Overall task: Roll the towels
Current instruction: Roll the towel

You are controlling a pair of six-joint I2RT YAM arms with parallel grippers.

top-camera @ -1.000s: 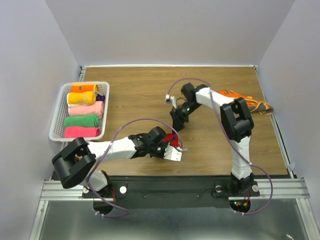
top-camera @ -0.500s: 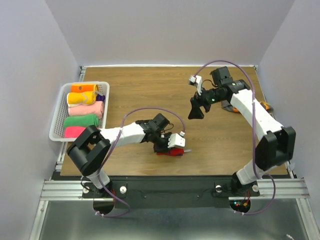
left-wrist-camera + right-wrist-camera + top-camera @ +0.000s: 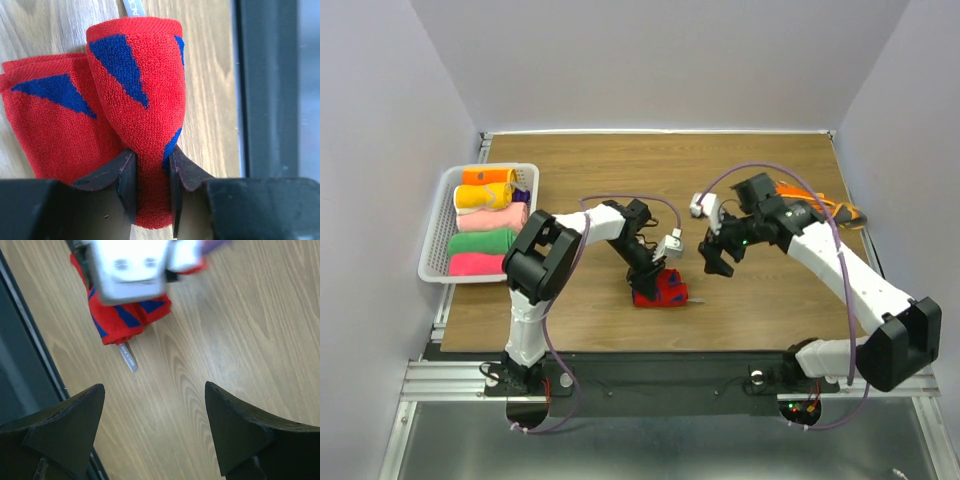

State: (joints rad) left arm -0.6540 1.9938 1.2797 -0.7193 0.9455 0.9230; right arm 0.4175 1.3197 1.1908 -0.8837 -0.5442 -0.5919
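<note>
Left gripper is clamping down on one end of the red towel, the one with blue triangles. The jaws are squeezing the roll thin where they are biting. That towel is lying on the table near the front edge, about mid-width, with its tag poking out. It is looking only partly rolled: one tight tube, plus a flat red layer lying right beside it and touching it. Right gripper is hanging with its jaws wide apart and holding nothing, just beside the red towel and not touching it. Rolled towels are sitting stacked in the white basket at the left, so most of the job is looking done. An orange towel is lying loose at the far right, partly hidden behind the right arm and not rolled. So what is remaining is probably finishing this red roll, basketing it, then doing the orange one.
</note>
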